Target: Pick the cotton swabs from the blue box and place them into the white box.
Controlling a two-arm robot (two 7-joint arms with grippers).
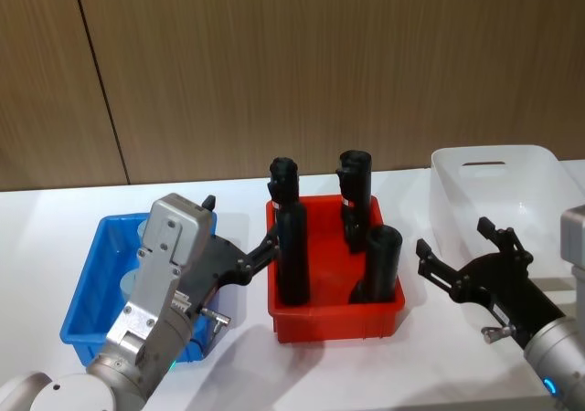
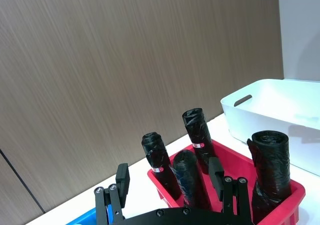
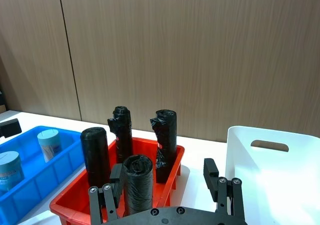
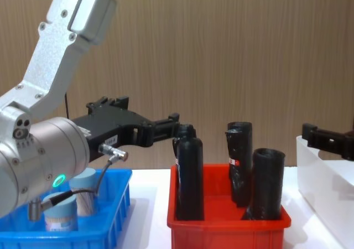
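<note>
Cotton swabs (image 3: pixel 50 144): two tubs sit upright in the blue box (image 1: pixel 80 306), lower left of the head frame, partly behind the left arm. Left gripper (image 1: pixel 239 221) hangs above that box's right side, jaws spread wide, tips toward the red bin (image 1: pixel 338 324) at centre frame. Red bin holds four upright black rolls (image 1: pixel 292 247). Right gripper (image 1: pixel 454 237) is at lower right, jaws also spread, just in front of the white box (image 1: pixel 448 201) at the right edge. Neither gripper touches a tub.
</note>
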